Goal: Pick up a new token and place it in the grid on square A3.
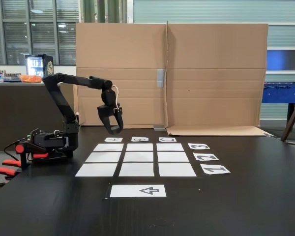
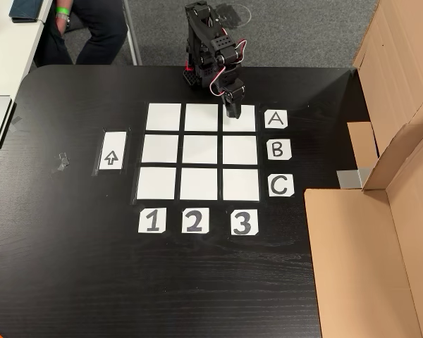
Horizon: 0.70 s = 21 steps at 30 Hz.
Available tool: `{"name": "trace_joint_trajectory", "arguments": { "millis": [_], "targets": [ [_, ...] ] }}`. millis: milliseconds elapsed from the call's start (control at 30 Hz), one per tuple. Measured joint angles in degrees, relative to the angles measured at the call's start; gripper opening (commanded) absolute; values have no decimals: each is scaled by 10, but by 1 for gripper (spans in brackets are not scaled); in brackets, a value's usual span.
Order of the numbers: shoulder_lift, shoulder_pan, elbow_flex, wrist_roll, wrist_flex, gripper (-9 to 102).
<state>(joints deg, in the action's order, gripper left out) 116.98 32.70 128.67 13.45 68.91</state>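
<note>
The grid (image 2: 201, 150) is nine white paper cells on the black table, also seen in the fixed view as grid (image 1: 138, 157). Square A3 (image 2: 241, 121) is the corner cell beside label A (image 2: 276, 119) and in line with label 3 (image 2: 243, 222). In the fixed view, square A3 (image 1: 108, 147) is the far left cell. My gripper (image 2: 231, 110) hangs over the arm-side edge of that cell, pointing down. In the fixed view the gripper (image 1: 113, 131) is a little above the table. The token is out of view; black fingers hide whatever sits between them.
A white sheet with an arrow (image 2: 113, 150) lies apart from the grid. A cardboard wall (image 1: 169, 76) stands behind the table, and cardboard (image 2: 366, 253) covers its edge. The arm's base (image 1: 46, 145) is clamped at the table's left. A seated person (image 2: 92, 28) is beyond the table.
</note>
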Motion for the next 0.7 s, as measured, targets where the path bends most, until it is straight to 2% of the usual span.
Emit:
{"name": "trace_joint_trajectory", "arguments": {
  "millis": [233,700],
  "targets": [
    [44,7,54,60,-26,7],
    [53,40,145,102,-100,6]
  ]
}}
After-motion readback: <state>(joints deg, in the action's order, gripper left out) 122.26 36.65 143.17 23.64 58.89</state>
